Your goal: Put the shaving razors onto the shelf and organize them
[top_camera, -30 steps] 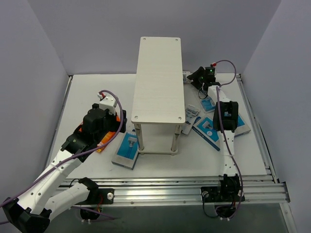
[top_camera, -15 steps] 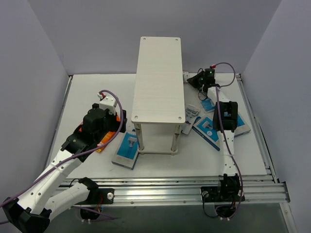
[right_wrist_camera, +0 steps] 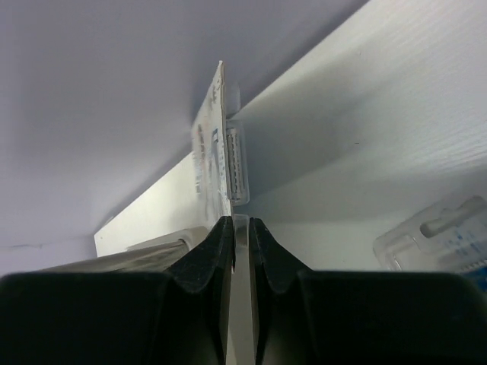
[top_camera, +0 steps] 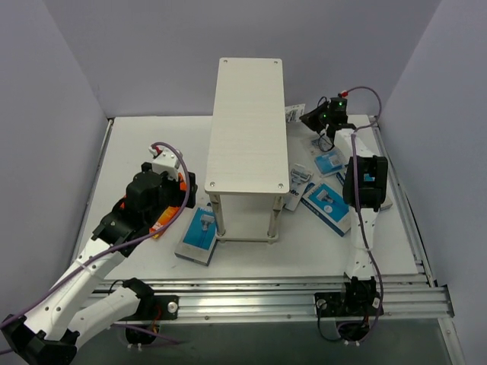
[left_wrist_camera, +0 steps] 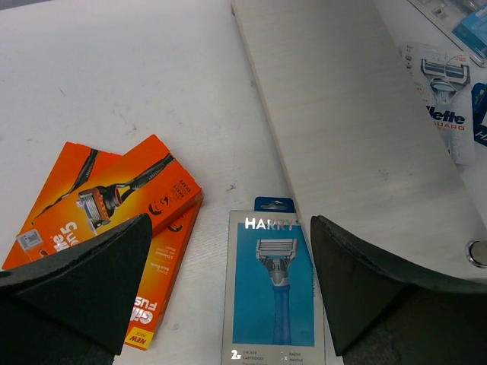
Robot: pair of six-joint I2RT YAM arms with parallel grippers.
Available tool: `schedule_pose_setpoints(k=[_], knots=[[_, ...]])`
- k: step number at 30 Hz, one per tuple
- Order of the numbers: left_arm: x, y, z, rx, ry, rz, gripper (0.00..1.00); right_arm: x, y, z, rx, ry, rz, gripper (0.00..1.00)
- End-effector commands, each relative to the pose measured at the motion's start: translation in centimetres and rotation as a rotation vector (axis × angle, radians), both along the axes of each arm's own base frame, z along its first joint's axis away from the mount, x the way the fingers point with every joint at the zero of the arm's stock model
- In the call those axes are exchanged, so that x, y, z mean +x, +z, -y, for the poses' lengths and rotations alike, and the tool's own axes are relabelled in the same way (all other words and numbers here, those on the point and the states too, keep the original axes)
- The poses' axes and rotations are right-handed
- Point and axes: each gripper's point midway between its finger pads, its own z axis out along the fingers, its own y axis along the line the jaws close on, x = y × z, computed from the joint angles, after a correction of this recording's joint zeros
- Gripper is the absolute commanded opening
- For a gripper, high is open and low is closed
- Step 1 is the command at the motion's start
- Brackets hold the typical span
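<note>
The shelf (top_camera: 247, 129) stands mid-table, its pale top bare; its top also shows in the left wrist view (left_wrist_camera: 358, 129). My right gripper (top_camera: 316, 118) is shut on the thin edge of a clear blister razor pack (top_camera: 294, 113), held edge-on (right_wrist_camera: 227, 144) between the jaws (right_wrist_camera: 240, 228) beside the shelf's far right. My left gripper (top_camera: 181, 196) hangs open (left_wrist_camera: 230, 251) over two orange razor boxes (left_wrist_camera: 106, 201) and a blue Harry's pack (left_wrist_camera: 274, 281), touching neither. The orange boxes (top_camera: 163, 223) are mostly hidden under that arm.
More razor packs lie right of the shelf: a blue-card pack (top_camera: 329, 162), a clear Gillette pack (top_camera: 301, 176) and a larger blue box (top_camera: 327, 201). The Harry's pack (top_camera: 199, 232) lies against the shelf's front left leg (top_camera: 215, 209). Purple walls enclose the table.
My right gripper has shut on the blister pack and lifted it a little, moving slightly right. The left arm has hardly moved.
</note>
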Motion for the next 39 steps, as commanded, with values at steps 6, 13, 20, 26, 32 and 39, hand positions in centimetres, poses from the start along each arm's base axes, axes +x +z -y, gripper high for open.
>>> schedule_pose_setpoints(k=[6, 13, 20, 26, 32, 39], knots=[[0.1, 2.5, -0.4, -0.016, 0.014, 0.07, 0.94, -2.5, 10.5, 3.5, -0.045, -0.052, 0.151, 0.0], [0.2, 2.3, -0.7, -0.003, 0.029, 0.072, 0.94, -5.1, 12.7, 4.9, -0.08, -0.053, 0.158, 0.0], [0.3, 2.2, -0.8, 0.005, 0.033, 0.072, 0.94, -9.2, 16.4, 6.0, -0.188, -0.067, 0.168, 0.0], [0.3, 2.5, -1.5, 0.018, 0.057, 0.091, 0.94, -13.0, 19.7, 6.9, -0.235, -0.081, 0.192, 0.0], [0.2, 3.5, -2.9, 0.026, 0.115, 0.139, 0.94, -17.2, 23.8, 8.1, -0.327, -0.131, 0.216, 0.0], [-0.1, 6.6, -5.5, 0.041, 0.229, 0.207, 0.94, -21.9, 30.8, 8.4, -0.378, -0.165, 0.335, 0.0]])
